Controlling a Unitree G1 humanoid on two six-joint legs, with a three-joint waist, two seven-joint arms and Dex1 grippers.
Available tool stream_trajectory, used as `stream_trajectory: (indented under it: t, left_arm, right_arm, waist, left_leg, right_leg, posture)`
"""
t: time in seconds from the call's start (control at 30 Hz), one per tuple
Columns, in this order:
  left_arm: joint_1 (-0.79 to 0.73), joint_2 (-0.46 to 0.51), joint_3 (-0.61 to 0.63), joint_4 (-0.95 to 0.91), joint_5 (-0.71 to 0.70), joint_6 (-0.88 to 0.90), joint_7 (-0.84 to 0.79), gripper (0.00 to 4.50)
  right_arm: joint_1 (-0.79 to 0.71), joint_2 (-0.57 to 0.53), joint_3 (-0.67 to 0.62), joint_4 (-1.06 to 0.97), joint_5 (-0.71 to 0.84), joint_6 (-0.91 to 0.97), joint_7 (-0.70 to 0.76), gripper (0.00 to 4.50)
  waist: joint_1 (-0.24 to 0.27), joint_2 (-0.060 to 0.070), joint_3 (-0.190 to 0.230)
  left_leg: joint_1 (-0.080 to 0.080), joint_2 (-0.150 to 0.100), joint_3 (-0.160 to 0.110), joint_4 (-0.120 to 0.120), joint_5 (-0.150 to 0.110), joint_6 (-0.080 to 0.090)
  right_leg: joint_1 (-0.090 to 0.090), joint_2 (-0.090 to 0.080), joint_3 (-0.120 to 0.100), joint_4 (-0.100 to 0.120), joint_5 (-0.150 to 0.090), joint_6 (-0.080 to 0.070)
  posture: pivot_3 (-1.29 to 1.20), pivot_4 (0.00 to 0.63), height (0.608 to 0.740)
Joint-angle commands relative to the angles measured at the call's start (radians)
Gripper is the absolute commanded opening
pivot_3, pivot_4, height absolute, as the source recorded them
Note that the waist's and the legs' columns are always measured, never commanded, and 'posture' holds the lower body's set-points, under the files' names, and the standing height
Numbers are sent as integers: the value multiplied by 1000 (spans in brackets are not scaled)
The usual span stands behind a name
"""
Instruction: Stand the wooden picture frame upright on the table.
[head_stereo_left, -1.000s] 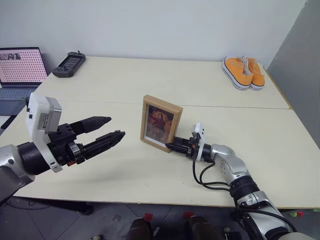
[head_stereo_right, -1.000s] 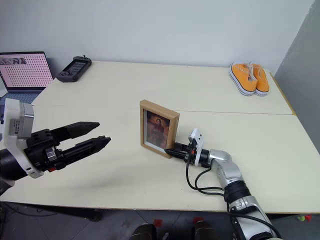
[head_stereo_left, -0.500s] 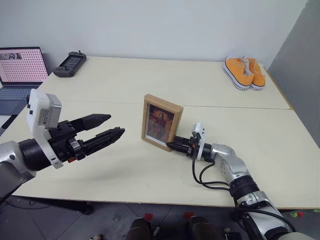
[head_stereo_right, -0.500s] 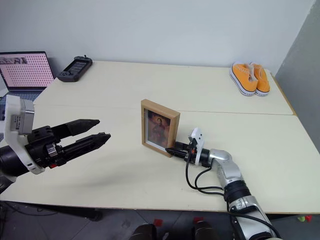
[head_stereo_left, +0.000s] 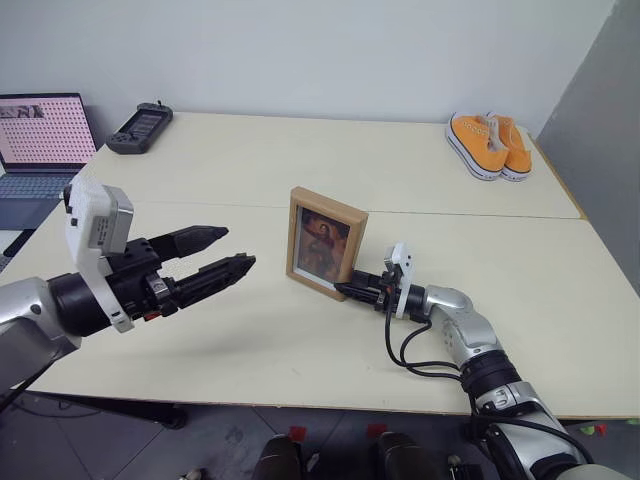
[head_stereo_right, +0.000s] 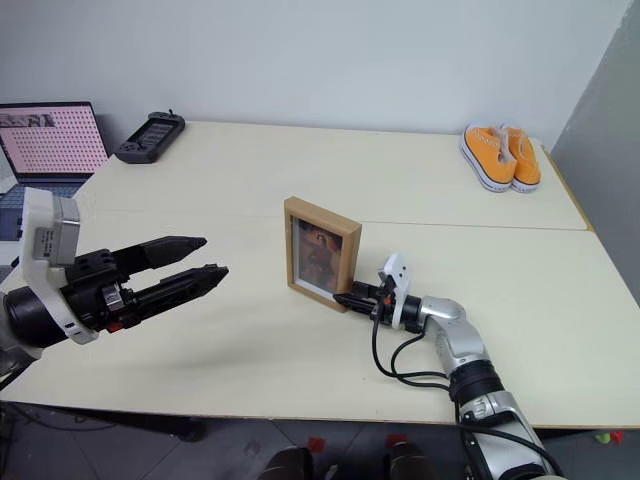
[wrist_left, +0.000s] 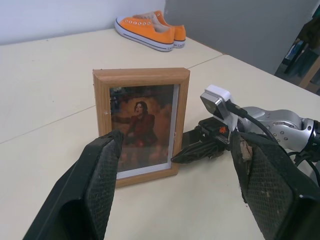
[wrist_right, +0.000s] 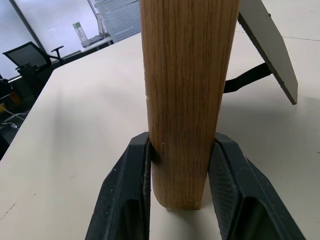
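Note:
The wooden picture frame (head_stereo_left: 326, 243) stands upright near the middle of the table (head_stereo_left: 250, 160), its brownish portrait facing me. In the right wrist view its light-wood edge (wrist_right: 184, 95) sits clamped between both black fingers, and the grey easel stand (wrist_right: 267, 47) is folded out behind. My right gripper (head_stereo_left: 345, 289) is shut on the frame's lower right corner, lying low over the tabletop. My left gripper (head_stereo_left: 222, 252) hovers open to the left of the frame, apart from it, fingers pointing toward it. The left wrist view shows the frame (wrist_left: 141, 122) between the spread fingertips.
Orange sneakers (head_stereo_left: 487, 143) lie at the far right corner. A black handheld controller (head_stereo_left: 138, 127) rests at the far left, and an open laptop (head_stereo_left: 40, 145) stands off the table's left edge. A seam (head_stereo_left: 480, 214) crosses the tabletop behind the frame.
The frame has turned slightly more upright in the right gripper. The left gripper stays open in about the same place.

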Motion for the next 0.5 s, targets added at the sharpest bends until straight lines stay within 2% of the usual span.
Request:
stream_trajectory:
  t: [0.03, 0.43, 0.47, 0.5]
  left_arm:
    - [-21, 2, 6, 4, 6, -26, -2, 3620]
    - [-57, 3, -14, 17, 2, -22, 9, 3620]
    - [-59, 3, -16, 18, 1, -22, 10, 3620]
    - [-62, 4, -17, 18, 2, -22, 11, 3620]
  right_arm:
    - [-6, -12, -28, -13, -3, -4, -13, 1204]
    - [-9, -13, -26, -1, -5, 29, -14, 1204]
    - [-9, -15, -26, -3, -8, 28, -16, 1911]
    - [-9, -16, -25, -3, -14, 25, -20, 1971]
  waist:
    - [0, 0, 0]
    - [0, 0, 0]
    - [0, 0, 0]
    - [0, 0, 0]
  left_leg:
    - [0, 0, 0, 0, 0, 0]
    - [0, 0, 0, 0, 0, 0]
    - [0, 0, 0, 0, 0, 0]
    - [0, 0, 0, 0, 0, 0]
  right_leg:
    - [0, 0, 0, 0, 0, 0]
    - [0, 0, 0, 0, 0, 0]
    - [0, 0, 0, 0, 0, 0]
    - [0, 0, 0, 0, 0, 0]
  posture:
    - [0, 150, 740]
    - [0, 150, 740]
    - [0, 150, 740]
    - [0, 150, 740]
